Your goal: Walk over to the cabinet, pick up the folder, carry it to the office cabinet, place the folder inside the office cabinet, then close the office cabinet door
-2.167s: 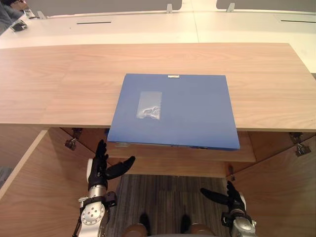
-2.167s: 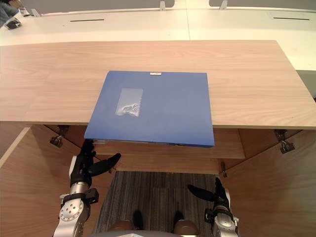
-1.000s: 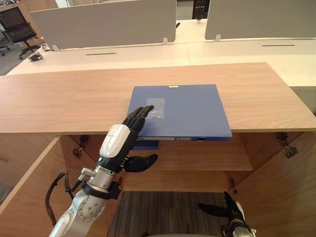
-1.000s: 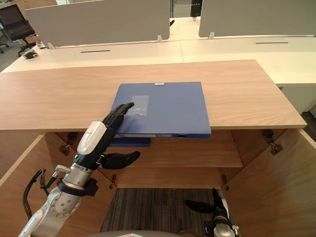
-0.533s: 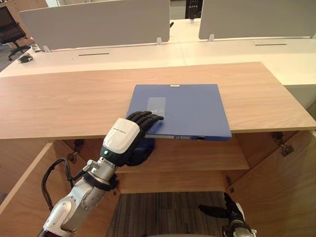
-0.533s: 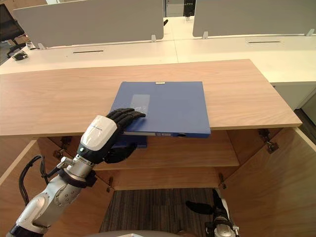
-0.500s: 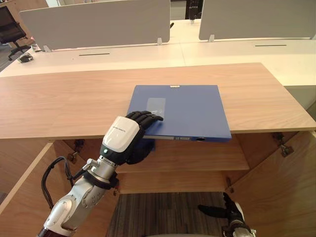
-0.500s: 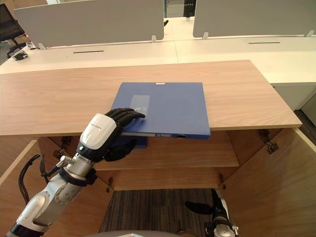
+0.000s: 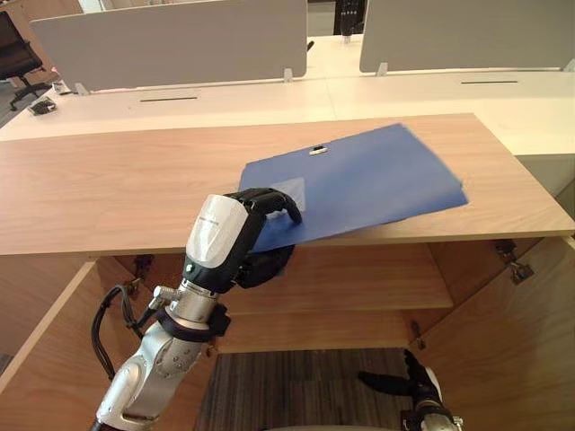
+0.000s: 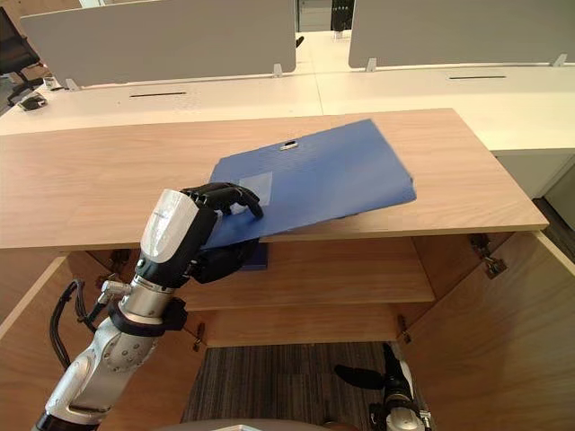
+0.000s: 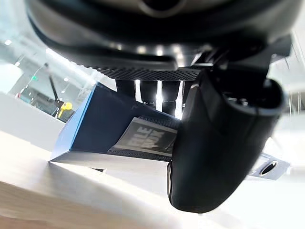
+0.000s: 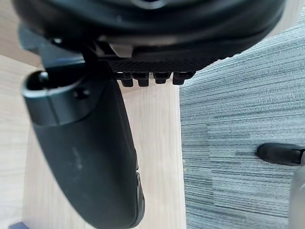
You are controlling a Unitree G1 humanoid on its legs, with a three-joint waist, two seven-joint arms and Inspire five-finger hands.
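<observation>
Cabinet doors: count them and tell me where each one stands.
2. The left door stands swung open on the robot's left, the right door open on its right, flanking the shelf. None looks hidden.

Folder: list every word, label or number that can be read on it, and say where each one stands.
Spine label on the folder, in the left wrist view: dark print, too blurred to read.
Clear pocket on the cover, beside the left hand gripping the folder: nothing legible.
Small tag at the folder's far edge: too small to read.
No other readable text.
</observation>
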